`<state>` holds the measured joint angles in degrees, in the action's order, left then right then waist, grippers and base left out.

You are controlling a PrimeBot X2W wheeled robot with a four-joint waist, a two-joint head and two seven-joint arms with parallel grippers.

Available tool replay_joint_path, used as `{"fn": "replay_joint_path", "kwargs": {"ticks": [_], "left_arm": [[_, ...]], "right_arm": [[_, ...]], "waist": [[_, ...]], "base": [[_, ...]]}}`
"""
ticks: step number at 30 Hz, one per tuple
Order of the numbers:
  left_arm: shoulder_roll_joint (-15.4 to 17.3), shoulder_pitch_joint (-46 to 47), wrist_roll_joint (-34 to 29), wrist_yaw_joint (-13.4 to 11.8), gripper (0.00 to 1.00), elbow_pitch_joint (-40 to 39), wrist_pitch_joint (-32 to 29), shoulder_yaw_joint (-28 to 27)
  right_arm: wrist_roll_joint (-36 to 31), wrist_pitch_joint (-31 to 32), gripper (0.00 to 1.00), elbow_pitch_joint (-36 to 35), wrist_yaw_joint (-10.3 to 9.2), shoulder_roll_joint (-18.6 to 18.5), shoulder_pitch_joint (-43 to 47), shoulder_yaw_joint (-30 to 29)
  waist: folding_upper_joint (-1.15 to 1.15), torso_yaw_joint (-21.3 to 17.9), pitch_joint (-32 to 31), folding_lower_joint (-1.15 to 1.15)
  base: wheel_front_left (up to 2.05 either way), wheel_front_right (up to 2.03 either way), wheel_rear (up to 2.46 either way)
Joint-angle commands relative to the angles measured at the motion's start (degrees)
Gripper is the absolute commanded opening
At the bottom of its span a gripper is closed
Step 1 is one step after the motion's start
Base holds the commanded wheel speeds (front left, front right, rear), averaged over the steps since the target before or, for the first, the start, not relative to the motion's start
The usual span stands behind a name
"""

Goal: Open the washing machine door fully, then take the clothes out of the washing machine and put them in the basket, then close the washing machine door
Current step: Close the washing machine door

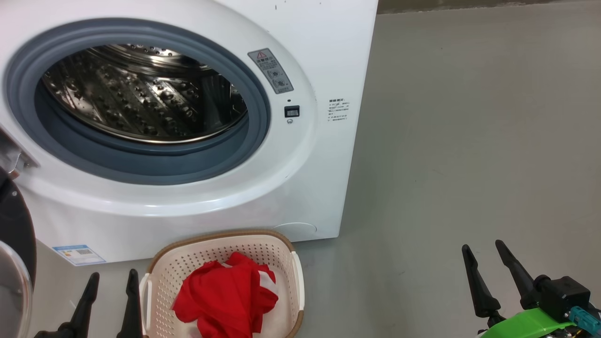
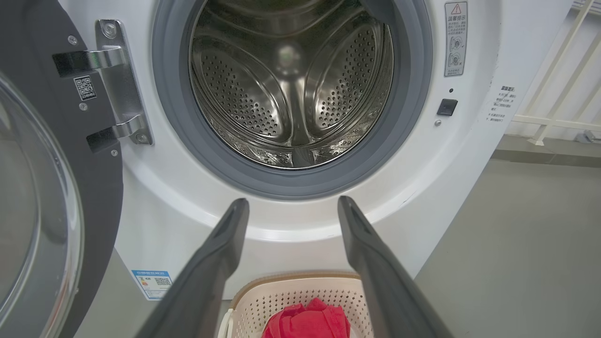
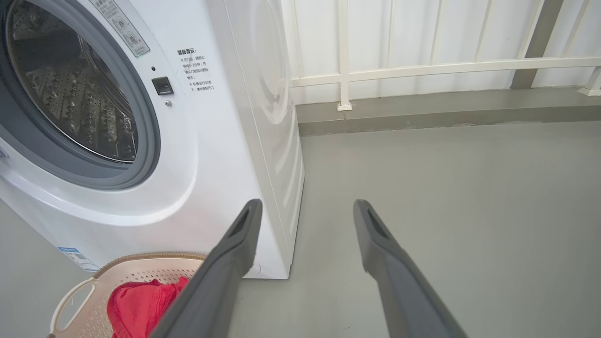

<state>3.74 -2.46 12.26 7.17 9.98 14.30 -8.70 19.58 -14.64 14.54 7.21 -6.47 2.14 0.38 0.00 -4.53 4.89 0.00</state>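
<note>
The white washing machine [image 1: 324, 37] stands with its washing machine door [image 2: 42, 211] swung open to the left, black rim and glass bowl facing me. Its steel drum [image 2: 291, 84] holds nothing I can see. The red and white clothes [image 1: 227, 295] lie in the cream basket [image 1: 263, 246] on the floor before the machine. My left gripper [image 1: 112, 277] is open just left of the basket, holding nothing. My right gripper [image 1: 483, 246] is open over bare floor far to the basket's right. The clothes [image 3: 138, 305] and the basket [image 3: 75, 295] also show low in the right wrist view.
Grey floor [image 1: 469, 141] stretches to the right of the machine. A white railing [image 3: 422, 68] on a low grey kerb runs behind it. The open door [image 1: 14, 263] juts out at the far left, close to my left gripper.
</note>
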Motion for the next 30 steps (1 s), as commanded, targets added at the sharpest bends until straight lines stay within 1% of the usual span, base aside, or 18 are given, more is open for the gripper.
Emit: {"fn": "replay_joint_path", "kwargs": {"ticks": [1,25,30], "left_arm": [[0.7,1.3,0.2,0.3,1.00,-1.7,0.7,-1.9],[0.9,1.3,0.1,0.3,1.00,-2.2,0.7,-2.0],[0.8,1.3,-0.2,0.3,1.00,-2.0,0.7,-2.1]], "right_arm": [[-0.3,-0.4,1.00,-1.5,0.28,-0.6,-1.4,0.8],[-0.4,-0.4,1.00,-1.8,0.28,-0.4,-1.6,0.9],[-0.4,-0.4,1.00,-1.7,0.28,-0.4,-1.6,0.8]], "waist": [[0.00,0.0,0.0,0.00],[0.00,-0.1,0.6,0.00],[0.00,-0.1,0.6,0.00]], "base": [[0.00,0.00,0.00],[0.00,0.00,0.00],[-0.39,0.39,0.00]]}}
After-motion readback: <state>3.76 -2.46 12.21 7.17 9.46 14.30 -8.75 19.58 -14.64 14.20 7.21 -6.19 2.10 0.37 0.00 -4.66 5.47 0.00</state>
